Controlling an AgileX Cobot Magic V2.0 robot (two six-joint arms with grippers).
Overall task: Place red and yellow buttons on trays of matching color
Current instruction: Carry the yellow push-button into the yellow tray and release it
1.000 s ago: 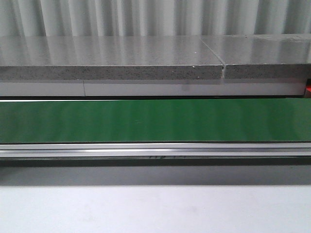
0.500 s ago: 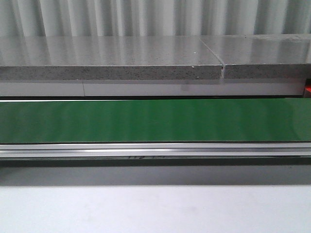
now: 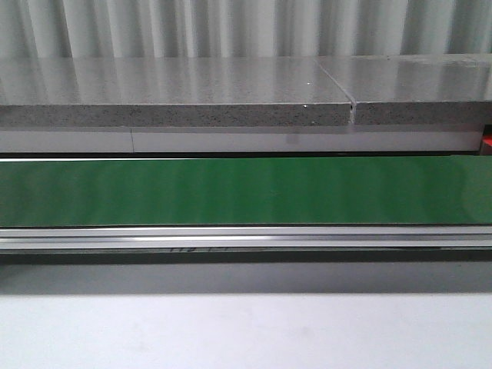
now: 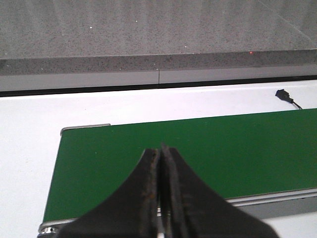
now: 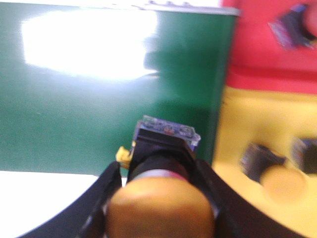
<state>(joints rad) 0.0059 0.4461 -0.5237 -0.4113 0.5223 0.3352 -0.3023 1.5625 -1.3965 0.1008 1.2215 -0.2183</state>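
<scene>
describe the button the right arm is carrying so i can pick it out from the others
In the right wrist view, find the green belt beside the yellow tray. The held button sits clamped in the right end effector over the belt's edge. Unlike the yellow-capped button lying in the tray, it is gripped, cap toward the camera.

no readable text, rail marks illegible

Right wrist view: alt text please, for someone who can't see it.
The right gripper is shut on a yellow-capped button, blurred, over a green belt. Beside the belt, a yellow tray holds at least one more yellow-capped button, with a red tray adjoining it.
</scene>
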